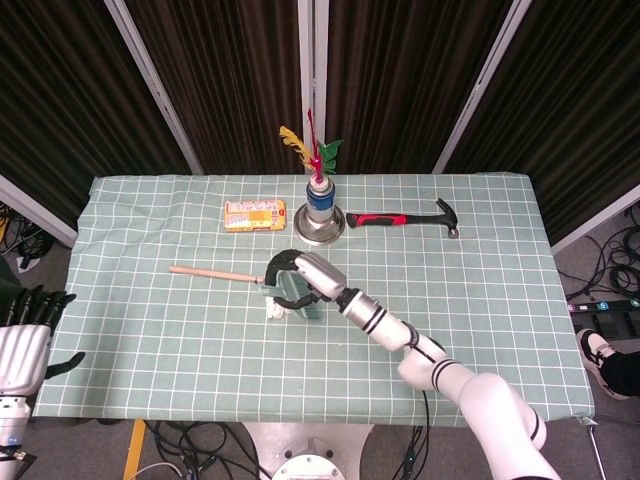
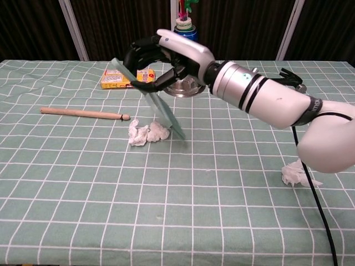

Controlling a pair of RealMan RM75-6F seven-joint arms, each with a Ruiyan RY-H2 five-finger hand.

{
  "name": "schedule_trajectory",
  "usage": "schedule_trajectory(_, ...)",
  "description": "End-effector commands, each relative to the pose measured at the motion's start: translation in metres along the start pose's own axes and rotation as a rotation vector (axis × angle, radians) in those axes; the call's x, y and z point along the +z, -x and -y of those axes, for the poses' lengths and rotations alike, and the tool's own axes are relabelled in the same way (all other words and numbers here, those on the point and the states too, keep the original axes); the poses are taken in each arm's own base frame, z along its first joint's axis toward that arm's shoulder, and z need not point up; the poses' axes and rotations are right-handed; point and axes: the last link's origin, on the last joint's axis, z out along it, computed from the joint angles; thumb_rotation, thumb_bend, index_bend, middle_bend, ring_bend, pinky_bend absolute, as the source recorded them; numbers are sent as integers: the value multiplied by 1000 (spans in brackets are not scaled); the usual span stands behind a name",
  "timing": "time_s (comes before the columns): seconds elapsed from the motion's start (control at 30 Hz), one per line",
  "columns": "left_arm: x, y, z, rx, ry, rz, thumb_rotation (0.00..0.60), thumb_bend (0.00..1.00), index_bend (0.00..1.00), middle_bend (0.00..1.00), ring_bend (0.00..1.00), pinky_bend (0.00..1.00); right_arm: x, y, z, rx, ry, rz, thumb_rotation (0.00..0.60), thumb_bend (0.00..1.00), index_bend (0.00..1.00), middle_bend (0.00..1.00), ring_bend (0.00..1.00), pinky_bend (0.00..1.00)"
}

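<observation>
The right hand [image 2: 166,55] has its dark fingers wrapped around the top of a flat pale-green scraper blade [image 2: 155,102], which slants down so its lower edge is raised clear of two crumpled white paper wads [image 2: 147,133] on the green checked tablecloth [image 2: 83,183]. Just left of the wads lies a wooden stick [image 2: 83,113]; behind are a yellow snack packet [image 2: 126,78] and a blue can [image 1: 321,199]. The left hand [image 1: 22,335] hangs off the table's left edge, fingers apart, holding nothing

Gripped in the right hand [image 2: 166,55]: a flat green scraper [image 2: 158,108], tilted steeply. Lower edge raised clear of two crumpled paper wads [image 2: 147,133] on the cloth.
</observation>
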Motion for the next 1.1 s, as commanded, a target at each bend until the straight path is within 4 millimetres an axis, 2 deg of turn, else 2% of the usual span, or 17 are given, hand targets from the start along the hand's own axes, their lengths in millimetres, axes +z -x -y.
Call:
schedule_trajectory(0.03,1,0,0,-4,3,-2,600,0,185,162,42,51,-37,-47,3,-36,21,-83,600,601,652,634,280,229)
schedule_trajectory(0.13,4,1,0,-5,10,-7,600,0,185,162,42,51,-76,-70,12,-50,78,-126,600,601,652,634,281,230)
schedule_trajectory(0.33,12,5,-3,-1,30,-8,600,0,185,162,42,51,-159,-95,25,-58,263,-193,600,601,652,633,282,230)
schedule_trajectory(0.53,19,6,-6,-6,52,-4,600,0,185,162,42,51,-230,-99,37,-136,406,-255,600,600,655,633,282,235)
schedule_trajectory(0.63,21,7,-8,-6,59,2,600,0,185,162,42,51,-253,-92,37,-191,462,-278,600,600,659,632,282,248)
schedule_trajectory(0.73,23,9,-9,-11,61,3,600,0,185,162,42,51,-272,-80,35,-186,508,-295,600,600,659,632,282,248)
schedule_trajectory(0.83,23,10,-9,-3,62,6,600,0,185,162,42,51,-282,-70,28,-198,526,-311,600,600,659,632,282,248)
schedule_trajectory(0.97,24,11,-9,-4,67,7,600,0,185,162,42,51,-280,-55,20,-199,526,-304,600,601,659,632,280,248)
schedule_trajectory(1.1,22,10,-9,-6,69,2,600,0,185,162,42,51,-268,-41,13,-210,514,-288,600,600,659,633,281,248)
